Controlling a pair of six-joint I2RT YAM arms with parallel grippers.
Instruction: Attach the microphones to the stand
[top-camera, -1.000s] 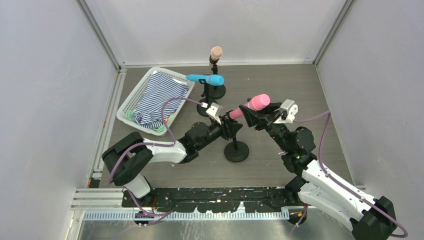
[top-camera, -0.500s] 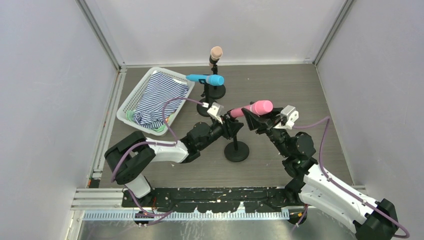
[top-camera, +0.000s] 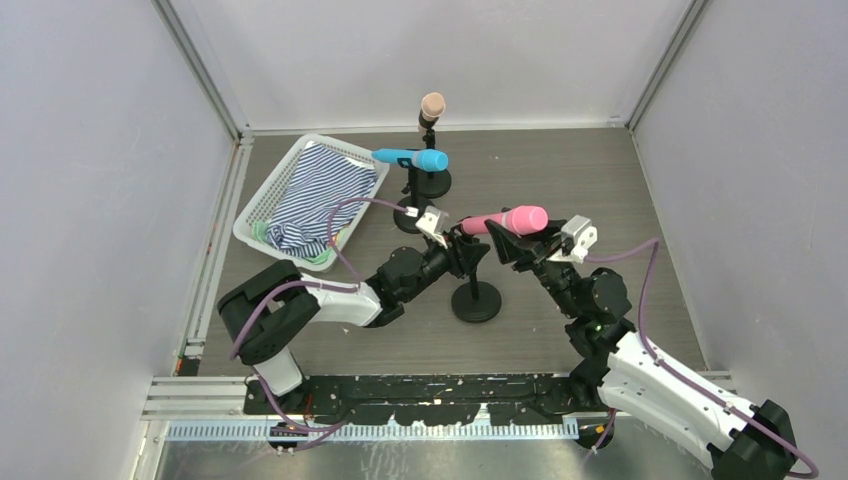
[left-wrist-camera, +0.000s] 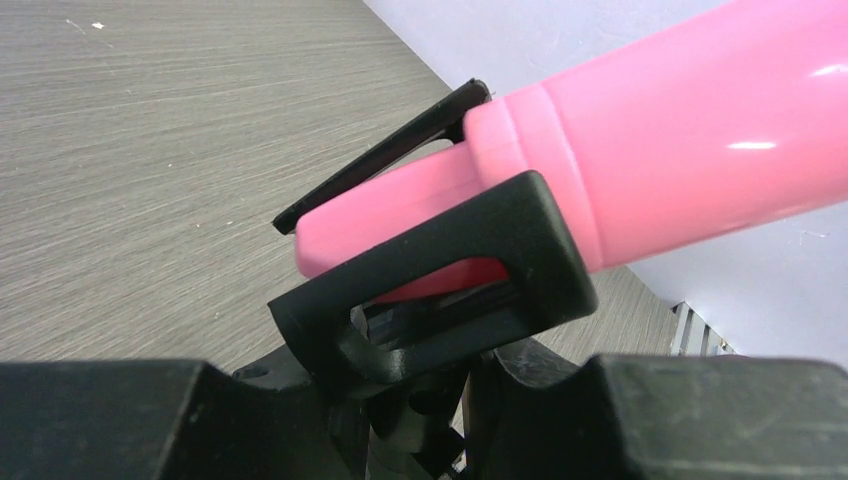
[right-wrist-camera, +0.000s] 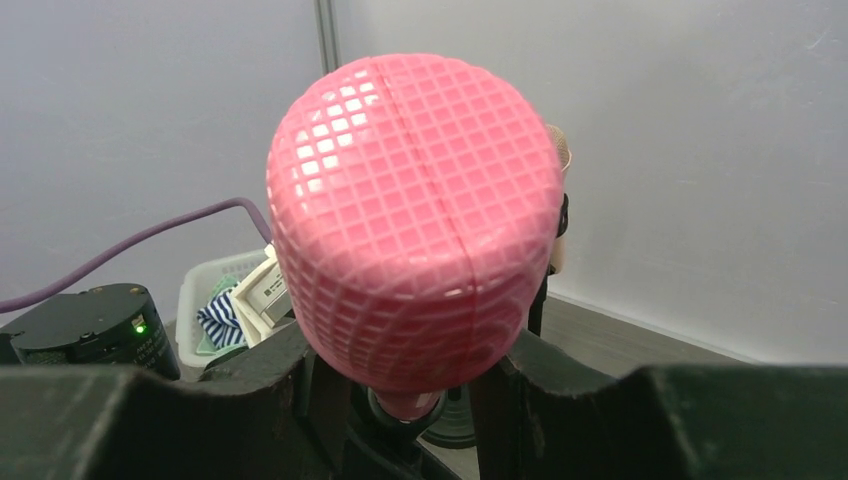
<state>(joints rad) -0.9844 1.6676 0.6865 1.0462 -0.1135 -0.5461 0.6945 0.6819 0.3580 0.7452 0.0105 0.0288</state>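
Observation:
The pink microphone (top-camera: 505, 219) lies almost level, its handle through the black clip (left-wrist-camera: 440, 270) on top of the near stand (top-camera: 476, 301). My right gripper (top-camera: 513, 242) is shut on the pink microphone just behind its gridded head (right-wrist-camera: 415, 215). My left gripper (top-camera: 471, 255) is shut on the stand's neck just under the clip, as the left wrist view (left-wrist-camera: 440, 375) shows. The blue microphone (top-camera: 412, 159) sits level in a second stand's clip. The peach-beige microphone (top-camera: 432, 105) stands upright in a third stand at the back.
A white basket (top-camera: 262, 198) with a striped cloth (top-camera: 310, 200) stands at the left. The round bases of the two back stands (top-camera: 433, 184) sit just behind my grippers. Grey walls close in the table on three sides.
The pink microphone's head has dropped from a raised tilt to almost level, and its handle has stayed about where it was in the clip. Both grippers kept their hold.

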